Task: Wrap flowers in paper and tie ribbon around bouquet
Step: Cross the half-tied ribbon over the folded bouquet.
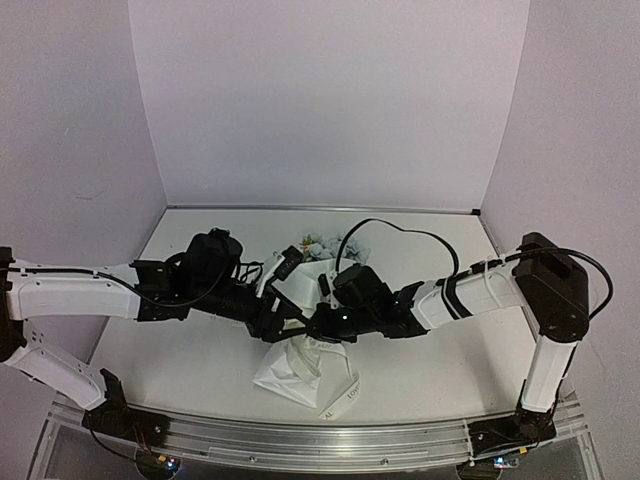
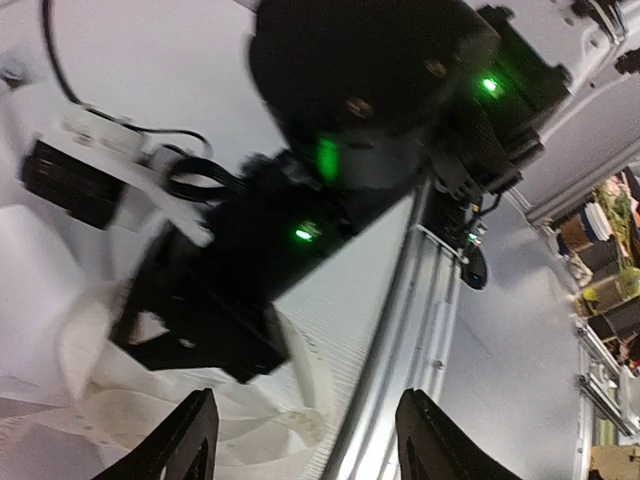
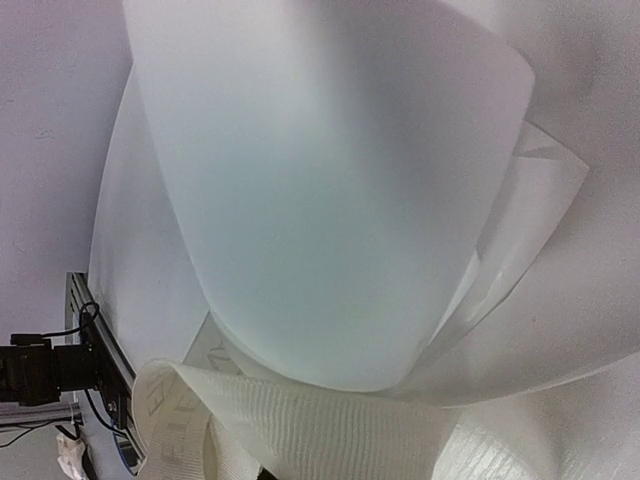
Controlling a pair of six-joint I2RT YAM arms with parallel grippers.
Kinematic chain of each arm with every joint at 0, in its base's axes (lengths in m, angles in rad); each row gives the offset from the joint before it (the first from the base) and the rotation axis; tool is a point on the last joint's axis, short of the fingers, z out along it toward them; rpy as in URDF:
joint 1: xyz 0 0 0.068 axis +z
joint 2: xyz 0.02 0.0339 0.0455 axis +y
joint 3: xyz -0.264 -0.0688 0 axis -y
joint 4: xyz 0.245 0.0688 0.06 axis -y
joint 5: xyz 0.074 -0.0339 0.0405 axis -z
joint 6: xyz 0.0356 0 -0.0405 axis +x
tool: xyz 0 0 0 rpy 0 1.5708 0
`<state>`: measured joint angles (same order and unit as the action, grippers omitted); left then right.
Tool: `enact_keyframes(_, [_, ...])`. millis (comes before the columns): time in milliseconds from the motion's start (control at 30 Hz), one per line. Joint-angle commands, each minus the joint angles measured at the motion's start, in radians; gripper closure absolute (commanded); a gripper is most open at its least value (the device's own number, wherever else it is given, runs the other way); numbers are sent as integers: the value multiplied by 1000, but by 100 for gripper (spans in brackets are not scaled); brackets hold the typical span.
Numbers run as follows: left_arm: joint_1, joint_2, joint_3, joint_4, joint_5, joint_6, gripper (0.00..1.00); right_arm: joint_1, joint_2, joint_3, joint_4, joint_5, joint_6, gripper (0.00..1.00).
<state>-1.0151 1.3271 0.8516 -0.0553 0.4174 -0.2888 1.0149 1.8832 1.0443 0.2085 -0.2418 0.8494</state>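
From above, my arms [image 1: 420,300] cross over the bouquet [image 1: 295,370], hiding its waist and whether the right pincer [image 1: 305,325] holds anything. I can't make out the flowers [image 1: 322,245]; too small. On the right wrist, paper [image 3: 330,200] blocks everything and the ribbon [image 3: 300,425] runs off the bottom edge. The left pincer [image 2: 310,450] is cropped there too.

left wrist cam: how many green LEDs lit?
3 green LEDs on the black right arm: one upper right, one at centre, one just below it. Others may be hidden behind the housing.
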Motion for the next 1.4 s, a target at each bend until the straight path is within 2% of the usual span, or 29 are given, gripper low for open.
enact_keyframes(0, [89, -51, 19, -17, -175, -47, 46, -4, -24, -2, 8, -7, -24, 100])
enact_keyframes(100, [132, -13, 39, -67, -212, -31, 52, -4, -30, -4, 8, -7, -27, 100])
enact_keyframes(400, [138, 175, 134, -111, -94, 21, 53, 0, -48, -6, 6, -4, -32, 100])
enact_keyframes(733, [138, 255, 157, -132, -120, 29, 62, 5, -72, -10, 4, -3, -42, 100])
enact_keyframes(900, [138, 261, 155, -110, -110, 31, 73, 8, -84, -10, -8, -2, -51, 100])
enact_keyframes(1067, [138, 254, 150, -90, -95, 30, 99, 15, -103, -17, -31, 6, -66, 100])
enact_keyframes(1367, [137, 195, 99, -30, -49, 28, 100, 24, -111, -28, -13, 42, -69, 100])
